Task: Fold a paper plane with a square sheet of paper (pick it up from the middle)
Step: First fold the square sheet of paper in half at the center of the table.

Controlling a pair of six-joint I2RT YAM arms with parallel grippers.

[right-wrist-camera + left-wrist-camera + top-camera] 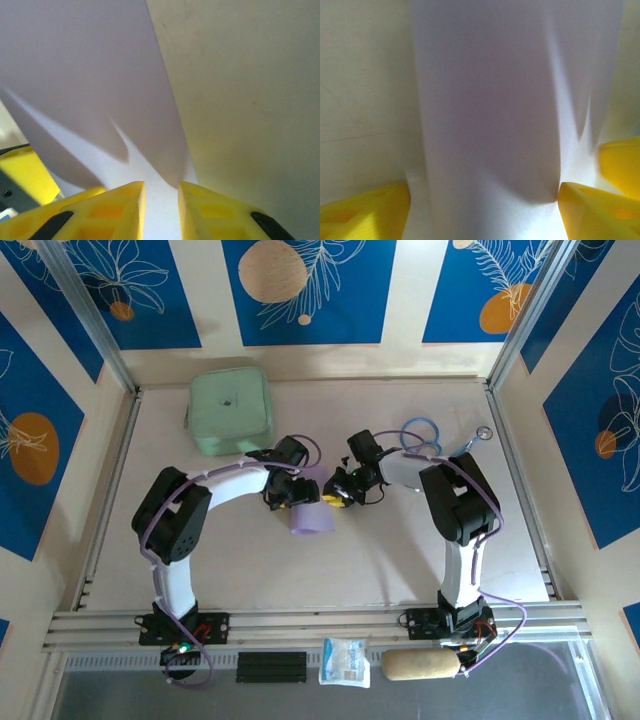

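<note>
Paper (312,520): pouch (231,410) overhead, creases close-up

Pale lilac paper (312,517), mint-green pouch (231,410), beige table (400,550).

Right down over the square sheet of paper (485,100) now: pale lilac, plain, running as a broad band from the top of the picture to the bottom. The left gripper (485,202) straddles it, jaws spread wide, one yellow finger (365,212) low on the left and its partner (595,212) low on the right, with paper between them. The sheet isn't flat: it bows up through the middle, and soft creases and a forked shadow run down its right side. Cream desk (365,90) lies bare to the left, a sliver more on the right. A further yellow block (622,165) pokes in at the right; what it is, I can't tell.
</note>
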